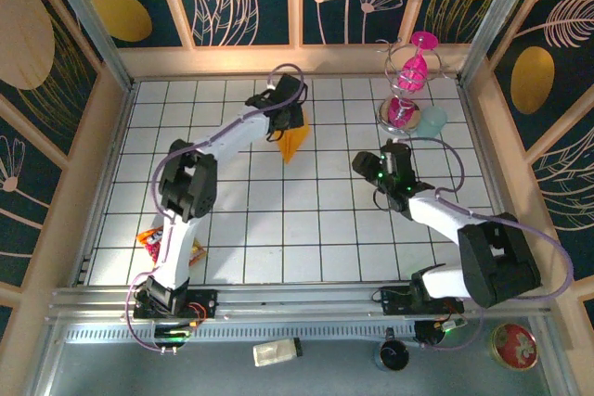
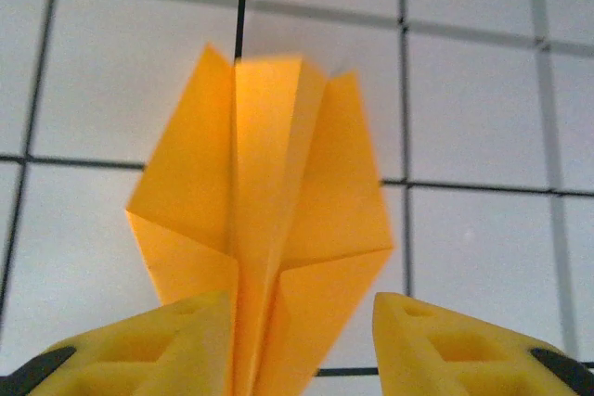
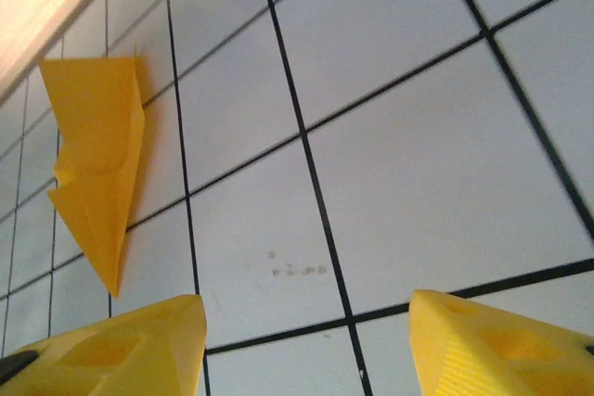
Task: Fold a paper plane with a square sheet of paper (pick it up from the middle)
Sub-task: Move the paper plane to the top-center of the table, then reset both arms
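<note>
Left gripper [image 2: 302, 311], jaws apart, paper plane [image 2: 269, 183] below them

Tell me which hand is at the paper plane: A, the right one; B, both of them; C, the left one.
C: the left hand is above the plane, while the right hand is open over tiles, well apart from it.
</note>
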